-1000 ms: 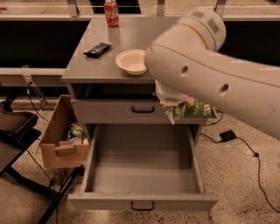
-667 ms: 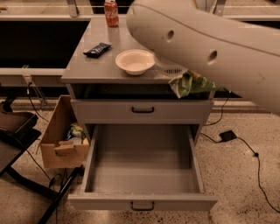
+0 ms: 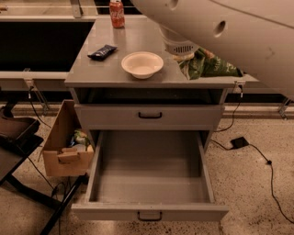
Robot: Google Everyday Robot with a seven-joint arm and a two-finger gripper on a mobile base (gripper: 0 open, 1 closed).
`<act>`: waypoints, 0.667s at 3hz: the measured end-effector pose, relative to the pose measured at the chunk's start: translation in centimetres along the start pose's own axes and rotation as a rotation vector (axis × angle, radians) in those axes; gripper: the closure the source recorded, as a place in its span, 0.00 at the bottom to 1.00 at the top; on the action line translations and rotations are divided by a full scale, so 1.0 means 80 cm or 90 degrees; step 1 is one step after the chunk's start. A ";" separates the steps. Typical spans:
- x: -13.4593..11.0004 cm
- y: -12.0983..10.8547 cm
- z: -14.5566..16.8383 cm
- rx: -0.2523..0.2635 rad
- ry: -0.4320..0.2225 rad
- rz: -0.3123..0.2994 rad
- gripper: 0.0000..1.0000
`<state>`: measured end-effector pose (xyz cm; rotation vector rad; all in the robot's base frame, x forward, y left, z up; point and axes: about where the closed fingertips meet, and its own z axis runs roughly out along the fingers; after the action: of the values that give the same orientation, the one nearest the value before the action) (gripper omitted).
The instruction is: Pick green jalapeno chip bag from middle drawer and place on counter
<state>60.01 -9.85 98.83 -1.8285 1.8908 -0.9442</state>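
Observation:
The green jalapeno chip bag (image 3: 210, 67) is crinkled and is held in the air over the right side of the counter (image 3: 138, 36), well above its surface. My gripper (image 3: 187, 58) comes down from the big white arm at the top right. It is closed on the bag's left end, and its fingertips are mostly hidden by the bag. The middle drawer (image 3: 149, 214) is pulled fully open below and its inside is bare.
A white bowl (image 3: 142, 64) stands on the counter just left of the bag. A dark snack wrapper (image 3: 102, 52) and a red soda can (image 3: 117, 7) lie farther back left. A cardboard box (image 3: 64, 151) is on the floor at left. Cables and a black adapter (image 3: 239, 142) are at right.
The arm has risen and moved back, carrying the green bag from in front of the upper drawer up to the right side of the counter.

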 end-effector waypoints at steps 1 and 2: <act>-0.003 -0.008 0.001 0.019 0.000 -0.008 1.00; -0.009 -0.097 0.024 0.126 -0.006 -0.069 1.00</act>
<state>67.10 -9.17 102.46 -1.8279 1.6408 -1.1134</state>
